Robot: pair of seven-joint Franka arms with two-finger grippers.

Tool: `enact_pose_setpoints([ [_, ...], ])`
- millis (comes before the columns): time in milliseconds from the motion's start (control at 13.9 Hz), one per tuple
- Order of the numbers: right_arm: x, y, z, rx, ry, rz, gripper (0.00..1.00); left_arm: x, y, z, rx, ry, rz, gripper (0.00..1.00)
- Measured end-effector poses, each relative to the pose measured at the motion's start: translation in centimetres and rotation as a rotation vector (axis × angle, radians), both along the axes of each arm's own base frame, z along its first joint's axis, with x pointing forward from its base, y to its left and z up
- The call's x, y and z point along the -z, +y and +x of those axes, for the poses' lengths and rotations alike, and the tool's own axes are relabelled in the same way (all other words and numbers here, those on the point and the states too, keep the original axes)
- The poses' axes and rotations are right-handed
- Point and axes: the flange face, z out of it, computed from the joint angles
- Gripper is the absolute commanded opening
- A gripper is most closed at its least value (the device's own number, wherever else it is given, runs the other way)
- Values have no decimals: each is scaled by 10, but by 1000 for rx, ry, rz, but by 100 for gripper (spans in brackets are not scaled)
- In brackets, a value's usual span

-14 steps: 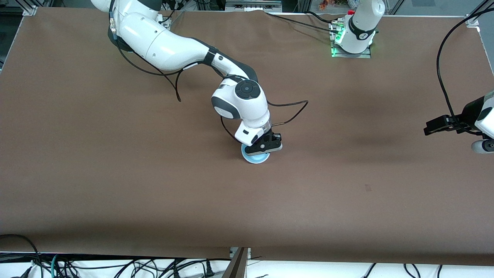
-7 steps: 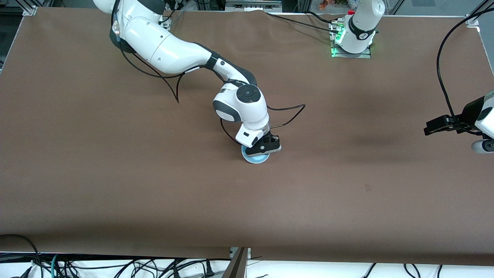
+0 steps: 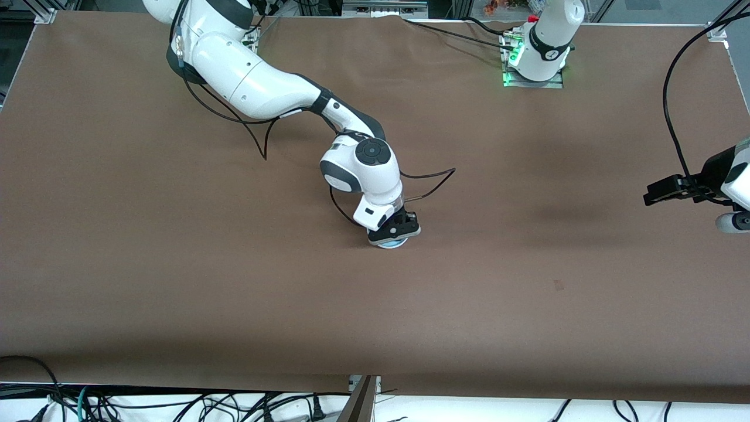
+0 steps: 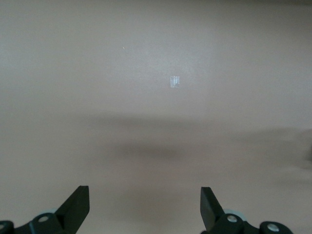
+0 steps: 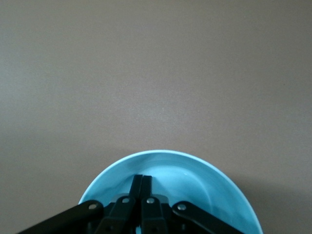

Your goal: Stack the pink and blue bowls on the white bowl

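Reaching down into the blue bowl (image 5: 195,178), the right gripper (image 5: 142,187) has its fingers pressed together inside it.

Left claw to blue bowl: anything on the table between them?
Nothing: in the front view only bare brown table lies between the open left claw, at the left arm's end, and the blue bowl under the shut right claw.
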Motion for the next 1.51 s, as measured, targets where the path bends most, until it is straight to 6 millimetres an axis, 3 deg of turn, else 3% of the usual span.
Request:
enact_pose_setpoints([
  [216, -2, -2, 3, -12, -6, -7, 4, 0, 0, 0, 0, 0, 0, 100],
  [361, -15, -6, 10, -1, 8, -11, 4, 0, 0, 0, 0, 0, 0, 100],
  [577, -72, -15, 22, 0, 50, -6, 4, 0, 0, 0, 0, -1, 0, 100],
  [721, -115, -32, 34, -2, 64, -22, 4, 0, 0, 0, 0, -1, 0, 100],
  [865, -157, -64, 52, -26, 102, -31, 7, 0, 0, 0, 0, -1, 0, 100],
  [1154, -261, -166, 90, -11, 139, -48, 7, -1, 0, 0, 0, -1, 0, 100],
  [1514, -372, -263, 74, 57, 196, -161, 11, -1, 0, 0, 0, -2, -1, 100],
])
